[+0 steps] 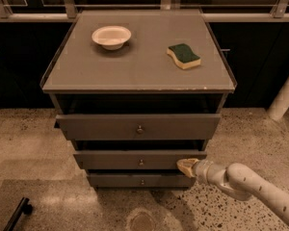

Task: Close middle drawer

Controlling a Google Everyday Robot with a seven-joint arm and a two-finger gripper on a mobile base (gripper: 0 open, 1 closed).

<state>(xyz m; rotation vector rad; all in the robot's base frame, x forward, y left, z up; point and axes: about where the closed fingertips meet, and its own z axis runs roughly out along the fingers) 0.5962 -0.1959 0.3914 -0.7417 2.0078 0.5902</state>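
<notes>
Claw: tan-tipped claw [186, 166] on a white arm [245, 184], touching the right end of the middle drawer's front; clenched shut.
Middle drawer: grey-brown low drawer front with a small round knob [115, 159], running left from the claw, slightly out, with a dark gap above.
Above claw: taller grey-brown drawer front [101, 127], also out, overhanging.
Just below claw: narrower lowest front [115, 180].
Far above, on bench [135, 73]: white bowl [111, 36], green-and-yellow sponge [183, 56].
Open room: speckled floor [33, 143] beneath the claw and on both sides of it; white post [285, 97] well right.
</notes>
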